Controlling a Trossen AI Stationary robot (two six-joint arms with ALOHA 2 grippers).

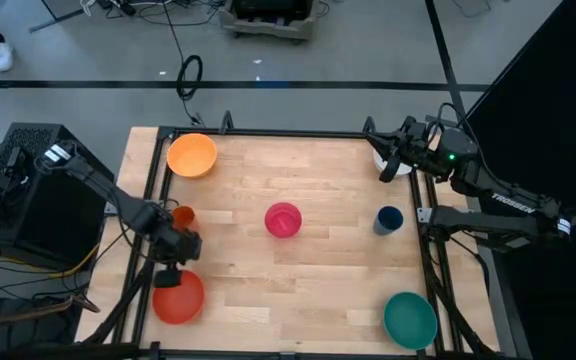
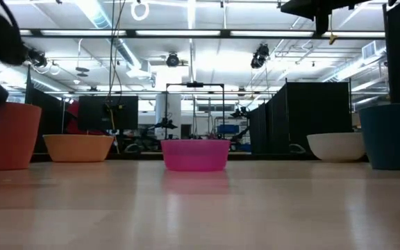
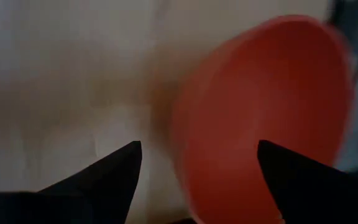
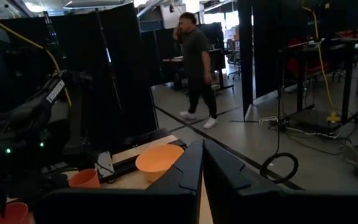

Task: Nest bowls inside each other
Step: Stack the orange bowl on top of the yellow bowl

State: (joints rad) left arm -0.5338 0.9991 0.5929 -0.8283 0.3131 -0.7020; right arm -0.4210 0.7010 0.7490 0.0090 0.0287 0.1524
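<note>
My left gripper (image 1: 171,274) (image 3: 199,149) is open and points down over the far rim of the red bowl (image 1: 178,297) (image 3: 266,112), which sits on the table near the left front corner. One finger is over the bowl's hollow and the other over bare table. The pink bowl (image 1: 283,219) (image 2: 194,154) stands mid-table. At the far left is the orange-yellow bowl (image 1: 191,155) (image 2: 78,147) and at the near right the teal bowl (image 1: 410,320). My right gripper (image 1: 392,165) (image 4: 201,163) is shut and held level above the white bowl (image 1: 380,160) (image 2: 335,146), partly hiding it.
A small orange cup (image 1: 182,215) (image 2: 5,135) stands just beyond my left gripper. A small dark blue cup (image 1: 389,219) (image 2: 391,135) stands at the right. A black frame (image 1: 268,133) edges the table. A person (image 4: 197,68) walks in the room beyond.
</note>
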